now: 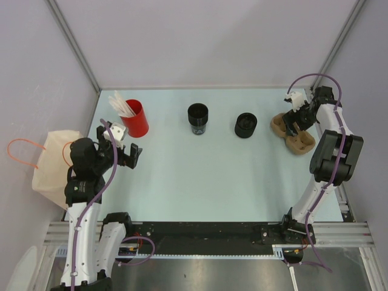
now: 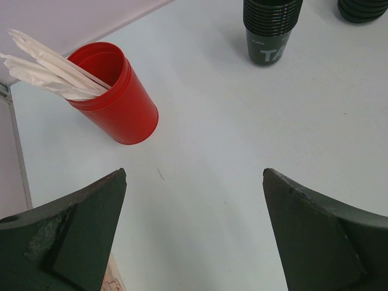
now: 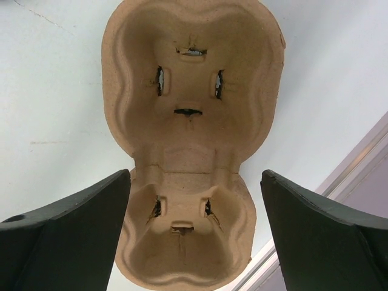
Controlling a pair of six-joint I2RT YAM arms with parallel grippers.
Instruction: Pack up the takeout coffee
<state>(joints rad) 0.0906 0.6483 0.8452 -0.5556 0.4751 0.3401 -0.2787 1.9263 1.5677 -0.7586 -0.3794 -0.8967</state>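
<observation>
A pale blue-white table [image 1: 182, 182] fills the cell, shut in by plain lilac walls [image 1: 200, 42] with grey metal posts [image 1: 76, 45] at the far corners. A black rail [image 1: 200, 233] runs along the near edge. A cream paper bag [image 1: 51, 160] with orange handles sits off the table's edge, behind the left gripper [image 1: 124, 147] and to its outer side.

The left arm rises from its base, folds at the elbow and holds its wrist above the table, aimed at the far side. Its jaws stand wide apart with only bare table between them. Ahead of them, on the left finger's side, stands a red cup [image 2: 115, 91] holding white sticks [image 2: 51, 73]. The stack of cups [image 2: 270, 30], black with white lettering, stands upright farther ahead on the right finger's side, well apart from both fingers. A squatter black round piece [image 1: 245, 125] lies beyond it.

The right arm stretches along the table's right edge, elbow bent back, wrist turned down over a brown moulded cup carrier [image 3: 194, 79]. The right gripper [image 3: 195, 173] has its jaws spread wide, one on each side of the carrier's narrow waist. The left finger is just beside the edge and the right one stands off it, so neither clamps the carrier. The larger pocket lies ahead of the fingertips and the smaller one sits back between the fingers.
</observation>
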